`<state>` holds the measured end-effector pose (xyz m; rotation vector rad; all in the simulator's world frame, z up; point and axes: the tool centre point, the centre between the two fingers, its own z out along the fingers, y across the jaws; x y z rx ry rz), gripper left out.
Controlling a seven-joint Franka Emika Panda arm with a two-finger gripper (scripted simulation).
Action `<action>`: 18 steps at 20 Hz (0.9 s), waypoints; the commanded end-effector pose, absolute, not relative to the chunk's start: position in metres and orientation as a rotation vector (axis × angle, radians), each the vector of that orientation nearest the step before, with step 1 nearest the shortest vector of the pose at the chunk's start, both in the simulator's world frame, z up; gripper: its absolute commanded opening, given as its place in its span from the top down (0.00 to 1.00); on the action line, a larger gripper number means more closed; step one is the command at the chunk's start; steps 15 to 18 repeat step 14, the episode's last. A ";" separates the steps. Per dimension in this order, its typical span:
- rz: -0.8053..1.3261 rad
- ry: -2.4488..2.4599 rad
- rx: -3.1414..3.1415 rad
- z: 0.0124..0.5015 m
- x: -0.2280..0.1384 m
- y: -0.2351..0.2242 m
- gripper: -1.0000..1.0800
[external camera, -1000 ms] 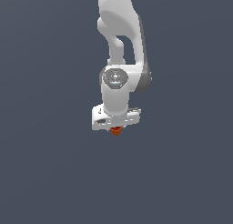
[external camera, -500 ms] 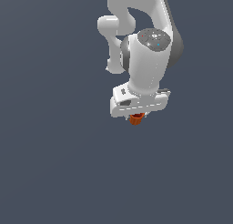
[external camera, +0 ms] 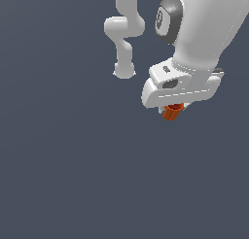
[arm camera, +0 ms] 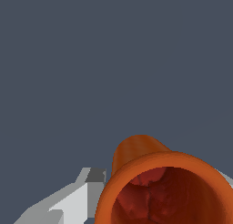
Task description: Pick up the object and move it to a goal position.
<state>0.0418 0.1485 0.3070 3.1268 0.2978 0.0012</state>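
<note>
Since the frame half a second ago, the arm (external camera: pixel 204 34) has swung toward the exterior view's right and now fills the upper right of that view, appearing much larger than before; the cup has travelled with it.

Note the following for the current moment:

1. You see the gripper (external camera: pixel 171 109) pointing downward beneath the white wrist housing (external camera: pixel 177 87). Its jaws are clamped on the cup (external camera: pixel 170 111), which protrudes just below the housing.
2. The cup is orange-red and small compared with the gripper. Its lower part shows in the exterior view, and so do its rim and dark opening.
3. In the wrist view the cup (arm camera: pixel 164 191) sits very close to the camera. You look into its darker hollow opening, and its body narrows away from the rim.
4. A pale grey finger (arm camera: pixel 68 202) lies just beside the cup's rim in the wrist view. The opposite finger is barely visible at the frame edge.
5. The surface (external camera: pixel 73 175) is a uniform dark grey-blue. No edge or corner of it shows, so you cannot place the cup against them.
</note>
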 end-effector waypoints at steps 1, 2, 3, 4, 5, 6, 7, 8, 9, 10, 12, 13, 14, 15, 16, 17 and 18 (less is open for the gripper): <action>0.000 0.295 3.127 0.323 0.043 0.161 1.00; 0.000 0.295 3.127 0.328 0.043 0.165 1.00; 0.000 0.295 3.127 0.332 0.044 0.168 1.00; 0.000 0.295 3.127 0.336 0.044 0.171 1.00; 0.000 0.295 3.127 0.339 0.044 0.174 1.00; 0.000 0.295 3.127 0.342 0.045 0.177 1.00; 0.000 0.295 3.127 0.345 0.045 0.179 1.00; 0.000 0.295 3.127 0.347 0.046 0.180 1.00; 0.000 0.295 3.127 0.349 0.046 0.182 1.00; 0.000 0.295 3.127 0.350 0.046 0.183 1.00; 0.000 0.295 3.127 0.352 0.046 0.185 1.00; 0.000 0.295 3.127 0.352 0.046 0.185 1.00; 0.000 0.295 3.127 0.352 0.046 0.185 1.00; 0.000 0.295 3.127 0.352 0.046 0.185 1.00; 0.000 0.295 3.127 0.352 0.046 0.185 1.00; 0.000 0.295 3.127 0.352 0.046 0.185 1.00; 0.000 0.295 3.127 0.352 0.046 0.185 1.00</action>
